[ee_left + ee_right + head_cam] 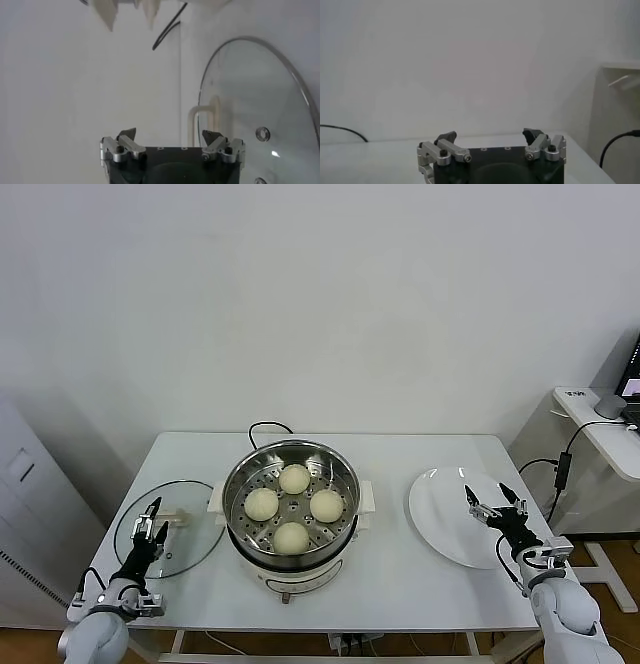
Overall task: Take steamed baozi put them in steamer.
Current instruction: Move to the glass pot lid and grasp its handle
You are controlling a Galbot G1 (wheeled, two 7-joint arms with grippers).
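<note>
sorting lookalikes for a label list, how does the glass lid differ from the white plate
The glass lid is see-through with a cream handle; the white plate is opaque and bare. The lid lies on the steamer's left side, the plate on its right. Both are round, lie on the table, and have nothing on them.

plain white wall (320, 294), white table (420, 584), side desk (600, 429) at right w/ laptop (632, 374)

Four baozi (294, 479) are sitting in one steamer (290, 506). One white plate (450, 519) is lying on one white table (400, 574). One glass lid (168, 529) is lying there too. One black cord (268, 427) is poking out behind the steamer. Two grippers are showing: one left gripper (150, 519) and one right gripper (493, 499).
</note>
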